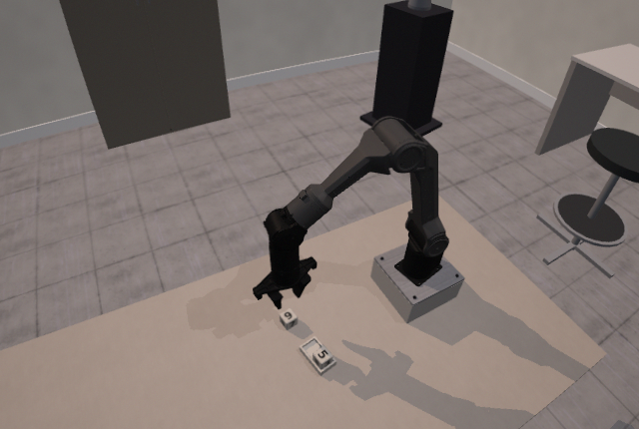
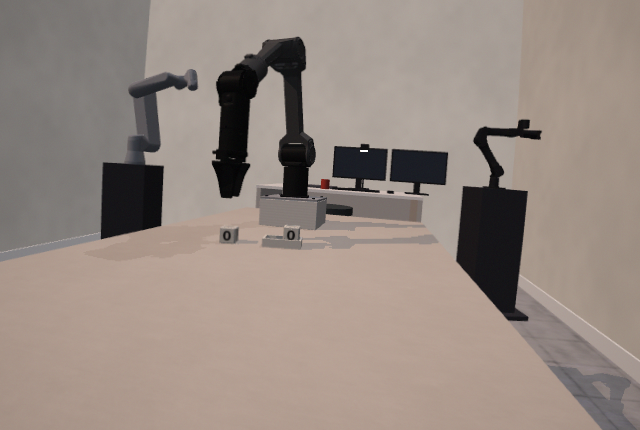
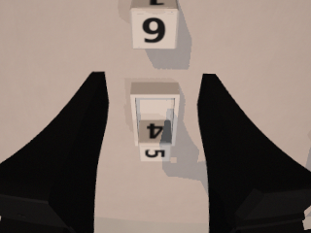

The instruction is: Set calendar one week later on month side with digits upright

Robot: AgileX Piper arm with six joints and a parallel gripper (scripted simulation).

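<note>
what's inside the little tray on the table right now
One cube stands in the tray, at one end, with a 5 on top. The other half of the tray shows bare floor. The second cube sits outside on the table. The first cube's underside is hidden.

Two number cubes, one loose, one in the single tray; one table.

Hung above the table, gripper pointing down, fingers apart, holding nothing. Stood below it a loose cube showing 0, well apart from a second 0 cube seated in the tray.
</note>
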